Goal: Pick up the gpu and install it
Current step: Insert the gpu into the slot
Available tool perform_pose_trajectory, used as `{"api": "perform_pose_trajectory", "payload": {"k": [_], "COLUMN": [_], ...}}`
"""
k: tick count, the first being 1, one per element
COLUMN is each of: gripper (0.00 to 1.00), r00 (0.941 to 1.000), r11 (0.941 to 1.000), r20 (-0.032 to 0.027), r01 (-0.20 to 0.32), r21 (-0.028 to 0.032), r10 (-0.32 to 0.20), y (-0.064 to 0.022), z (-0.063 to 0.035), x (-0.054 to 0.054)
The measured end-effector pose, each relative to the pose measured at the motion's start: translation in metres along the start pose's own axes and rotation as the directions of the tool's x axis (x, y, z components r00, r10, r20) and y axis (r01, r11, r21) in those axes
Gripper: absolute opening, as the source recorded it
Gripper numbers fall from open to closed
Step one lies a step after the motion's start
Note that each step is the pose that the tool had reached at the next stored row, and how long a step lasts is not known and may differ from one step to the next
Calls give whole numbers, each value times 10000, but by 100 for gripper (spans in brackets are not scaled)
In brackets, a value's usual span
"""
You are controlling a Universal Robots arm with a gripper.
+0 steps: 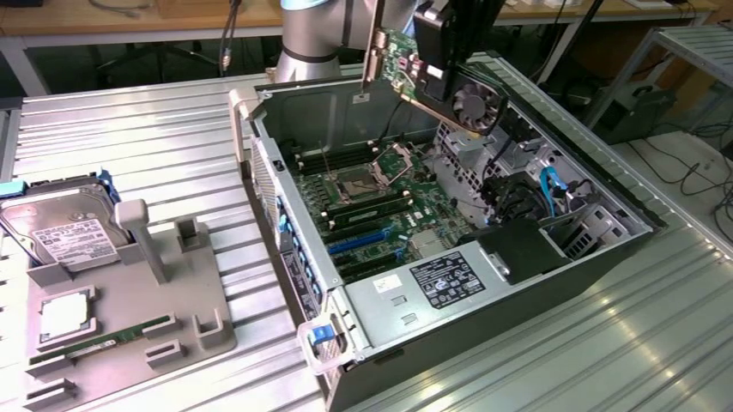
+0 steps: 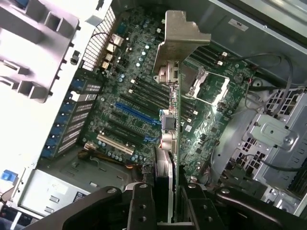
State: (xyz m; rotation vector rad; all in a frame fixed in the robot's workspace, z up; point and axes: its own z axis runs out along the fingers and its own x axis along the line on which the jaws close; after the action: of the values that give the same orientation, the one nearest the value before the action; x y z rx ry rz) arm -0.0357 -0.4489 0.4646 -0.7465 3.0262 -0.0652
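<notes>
Green board seen edge-on, the gpu (image 2: 173, 125) is clamped between the fingers of the gripper (image 2: 168, 196) and hangs in the air over the open computer case (image 1: 309, 112), above the far part of the motherboard (image 1: 369, 204) near the CPU socket (image 1: 349, 182). Its long axis runs from the gripper out to the silver end bracket (image 2: 180, 38). The blue expansion slots (image 1: 360, 243) lie below it, nearer the camera and toward the exterior view's left, so the card looks not yet seated or lined up.
</notes>
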Motion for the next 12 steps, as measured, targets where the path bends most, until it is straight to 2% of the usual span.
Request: {"api": "perform_pose_trajectory", "payload": {"k": [6, 10, 12], "gripper": [27, 27, 27], "r00": [9977, 9934, 9894], "r11": [9977, 9934, 9894], "r20": [32, 55, 69], "r01": [681, 1146, 1451], "r21": [-8, -12, -14], "r10": [-681, -1145, -1451], "y": [-3, -5, -5], "z": [0, 0, 0], "x": [2, 3, 3]}}
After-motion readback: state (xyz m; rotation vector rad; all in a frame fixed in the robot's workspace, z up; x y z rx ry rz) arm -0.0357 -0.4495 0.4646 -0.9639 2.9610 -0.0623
